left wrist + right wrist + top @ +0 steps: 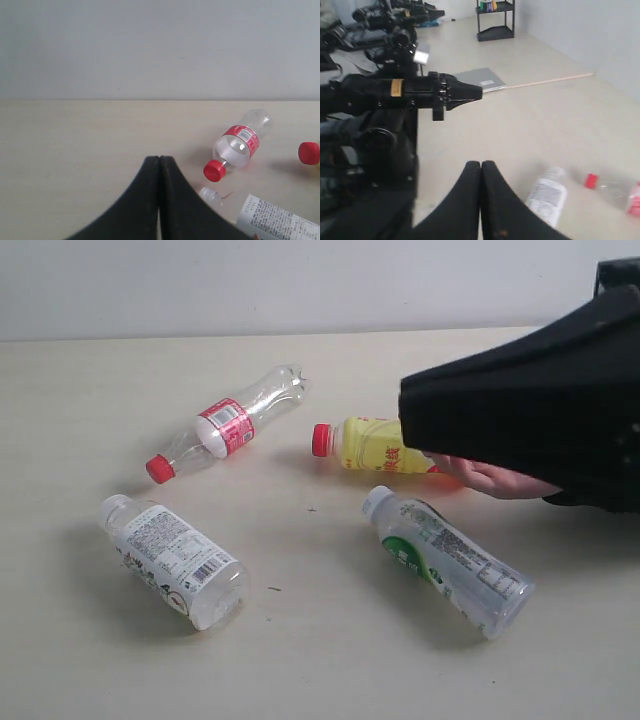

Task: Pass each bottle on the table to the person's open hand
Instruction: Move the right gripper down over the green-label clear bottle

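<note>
Four bottles lie on their sides on the beige table. A slim clear one with a red cap and label is at the back left. A yellow one with a red cap lies mid-table. A white-capped one is front left, and a second, with a green patch on its label, is front right. My right gripper is shut and empty, hanging over the yellow bottle's far end. A person's hand shows under it. My left gripper is shut, empty, short of the slim bottle.
The right wrist view shows my right gripper above the table edge, a white-capped bottle beside it, the other black arm stretched across, and a room floor with a black shelf behind. A pale wall backs the table.
</note>
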`<action>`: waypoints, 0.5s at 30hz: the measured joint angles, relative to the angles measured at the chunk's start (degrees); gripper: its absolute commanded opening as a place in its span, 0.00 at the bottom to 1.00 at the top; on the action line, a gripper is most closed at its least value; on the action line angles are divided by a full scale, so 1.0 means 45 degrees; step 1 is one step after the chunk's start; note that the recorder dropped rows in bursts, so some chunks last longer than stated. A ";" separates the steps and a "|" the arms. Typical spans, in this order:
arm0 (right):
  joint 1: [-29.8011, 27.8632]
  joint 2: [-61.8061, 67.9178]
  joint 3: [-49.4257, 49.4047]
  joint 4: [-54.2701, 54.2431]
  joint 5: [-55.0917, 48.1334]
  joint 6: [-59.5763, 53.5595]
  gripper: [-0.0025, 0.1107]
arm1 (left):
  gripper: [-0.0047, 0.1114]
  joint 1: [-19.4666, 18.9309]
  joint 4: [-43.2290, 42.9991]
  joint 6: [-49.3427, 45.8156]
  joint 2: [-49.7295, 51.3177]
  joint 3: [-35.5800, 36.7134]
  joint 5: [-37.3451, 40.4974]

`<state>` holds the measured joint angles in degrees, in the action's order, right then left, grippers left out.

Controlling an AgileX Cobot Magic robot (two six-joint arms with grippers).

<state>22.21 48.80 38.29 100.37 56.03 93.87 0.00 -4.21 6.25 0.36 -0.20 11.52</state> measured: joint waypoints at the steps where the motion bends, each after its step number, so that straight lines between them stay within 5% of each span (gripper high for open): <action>1: 0.0316 0.0000 -0.0036 0.0000 -0.0699 -0.0885 0.02 | 0.04 0.0000 0.0000 0.0000 0.0000 0.0000 0.0000; 8: 0.2040 0.0000 -0.0145 0.0115 -0.8731 -0.5549 0.02 | 0.04 0.0000 0.0000 0.0000 0.0000 0.0000 0.0000; 15: 0.2341 0.0508 0.0127 -0.2249 -1.7855 -0.5403 0.02 | 0.04 0.0000 0.0000 0.0000 0.0000 0.0000 0.0000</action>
<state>32.74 51.09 38.86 90.25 -24.31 69.56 0.00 -4.21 6.25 0.36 -0.20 11.52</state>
